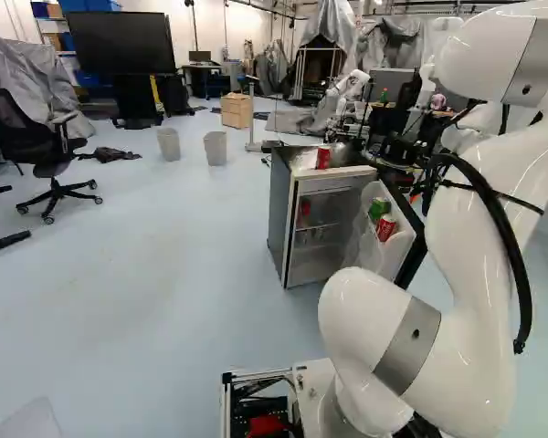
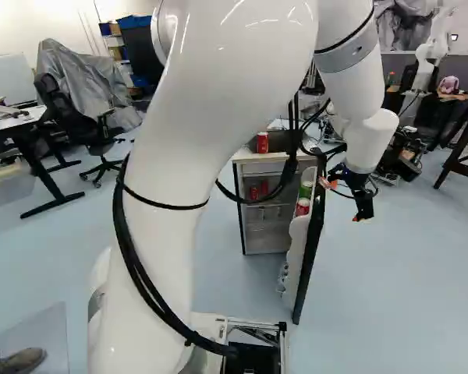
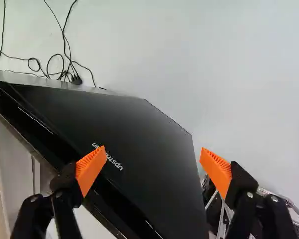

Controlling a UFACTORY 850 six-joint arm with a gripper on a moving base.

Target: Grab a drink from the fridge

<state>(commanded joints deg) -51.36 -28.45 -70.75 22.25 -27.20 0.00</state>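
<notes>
Red and metallic, a drink can (image 1: 385, 227) sits in the white inner rack (image 1: 395, 253) of the fridge door, just beside a green drink can (image 1: 379, 209). Further red cans (image 2: 264, 187) stand inside the small grey-sided fridge (image 1: 283, 214), whose door is wide open. The step in hand looks to be getting from the outer side of that door to the drinks. The black gripper with orange pads (image 3: 152, 150) has its fingers spread well apart and holds nothing; the smooth black outer door panel (image 3: 144, 129) lies ahead, partly across the gap between them. The next move, I judge, calls for carrying the gripper over or around the door edge, keeping off the panel so it does not swing, then lining up on one can and closing. The neighbouring can could get knocked.

On the fridge's pale top stands another red can (image 1: 323, 157), beside a dark object under clear wrapping. Smooth pale-blue floor (image 1: 146, 301) spreads around, with thin black cables (image 3: 64, 40) beyond the door. Farther off are two pale waste bins (image 1: 215, 148), a light wooden drawer unit (image 1: 237, 110), a black mesh office chair (image 1: 36, 137), a big black screen (image 1: 119, 43) and another white robot arm (image 1: 349, 89).
</notes>
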